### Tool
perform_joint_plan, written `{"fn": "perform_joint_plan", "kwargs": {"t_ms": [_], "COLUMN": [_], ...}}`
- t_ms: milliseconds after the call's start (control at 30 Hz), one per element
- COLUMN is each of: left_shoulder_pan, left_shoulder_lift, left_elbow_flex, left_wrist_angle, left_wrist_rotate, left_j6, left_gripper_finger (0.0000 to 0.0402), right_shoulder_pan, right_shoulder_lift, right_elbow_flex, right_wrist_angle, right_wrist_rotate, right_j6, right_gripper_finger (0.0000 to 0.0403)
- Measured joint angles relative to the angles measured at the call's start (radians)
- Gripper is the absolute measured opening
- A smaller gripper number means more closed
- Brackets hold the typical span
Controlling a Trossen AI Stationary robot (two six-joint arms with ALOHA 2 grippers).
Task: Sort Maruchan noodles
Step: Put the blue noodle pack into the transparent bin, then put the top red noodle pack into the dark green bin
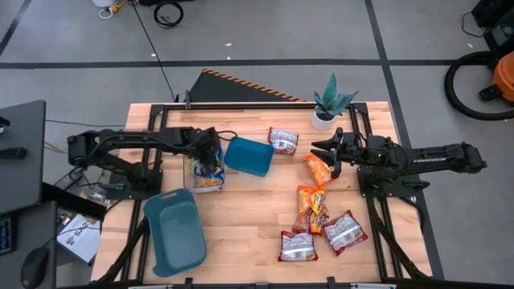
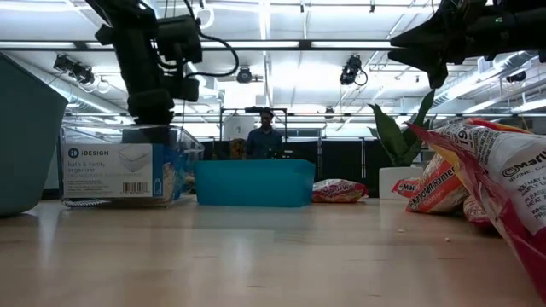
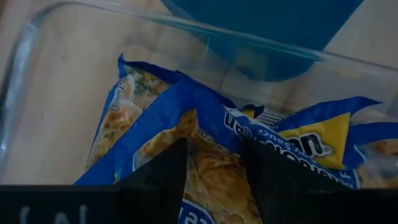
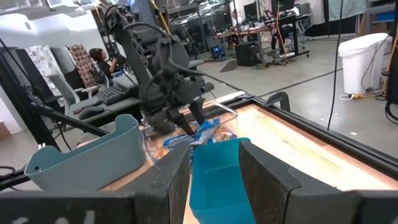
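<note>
The yellow-and-blue noodle packets [image 3: 205, 143] lie in the clear container [image 1: 202, 178] directly under the left gripper [image 1: 210, 164], its fingers partly open, while the right gripper [image 1: 328, 149], fingers parted holding nothing, hovers just beside the orange packet [image 1: 318, 168] on the counter [image 1: 249, 217].

Free tabletop [image 1: 241, 217] btwn bins, packets.

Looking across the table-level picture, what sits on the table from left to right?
Large teal bin → clear container → small teal bin → red-and-silver noodle packet → white plant pot → orange noodle packet.
</note>
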Motion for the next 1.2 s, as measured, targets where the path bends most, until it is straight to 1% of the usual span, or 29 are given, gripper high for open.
{"fn": "perform_joint_plan", "kwargs": {"t_ms": [133, 333, 400, 533, 633, 667, 733, 1000, 1100, 1200], "left_shoulder_pan": [0.000, 0.000, 0.000, 0.000, -0.018, -0.026, -0.044, -0.094, -0.095, -0.095], "left_shoulder_lift": [0.029, 0.030, 0.015, -0.005, -0.004, -0.005, -0.004, 0.036, 0.084, 0.144], "left_elbow_flex": [0.000, 0.009, 0.040, 0.149, 0.217, 0.230, 0.233, 0.117, 0.122, 0.156], "left_wrist_angle": [0.015, 0.002, -0.044, -0.126, -0.123, -0.106, -0.020, 0.539, 0.585, 0.560], "left_wrist_rotate": [0.000, 0.004, 0.005, 0.005, 0.004, 0.004, 0.005, 0.003, 0.003, 0.001], "left_j6": [0.002, 0.019, 0.027, 0.024, 0.023, 0.028, 0.043, 0.074, 0.054, 0.050], "left_gripper_finger": [0.0164, 0.0164, 0.0164, 0.0164, 0.0164, 0.0164, 0.0164, 0.0164, 0.0164, 0.0164], "right_shoulder_pan": [0.000, 0.000, 0.000, 0.000, 0.000, 0.000, 0.000, 0.000, 0.000, 0.000], "right_shoulder_lift": [0.006, 0.008, 0.008, 0.008, 0.008, 0.008, 0.008, 0.008, 0.010, 0.014], "right_elbow_flex": [0.000, 0.000, 0.000, 0.000, 0.000, 0.000, 0.000, 0.000, 0.000, 0.000], "right_wrist_angle": [0.004, 0.007, 0.006, 0.006, 0.006, 0.006, 0.007, 0.007, 0.007, 0.009], "right_wrist_rotate": [0.000, 0.000, 0.000, 0.000, 0.000, 0.000, 0.000, 0.000, 0.000, 0.005], "right_j6": [0.000, 0.000, 0.000, 0.000, 0.000, 0.000, 0.000, 0.000, -0.002, -0.002], "right_gripper_finger": [0.0144, 0.0144, 0.0144, 0.0144, 0.0144, 0.0144, 0.0144, 0.0144, 0.0144, 0.0144]}}
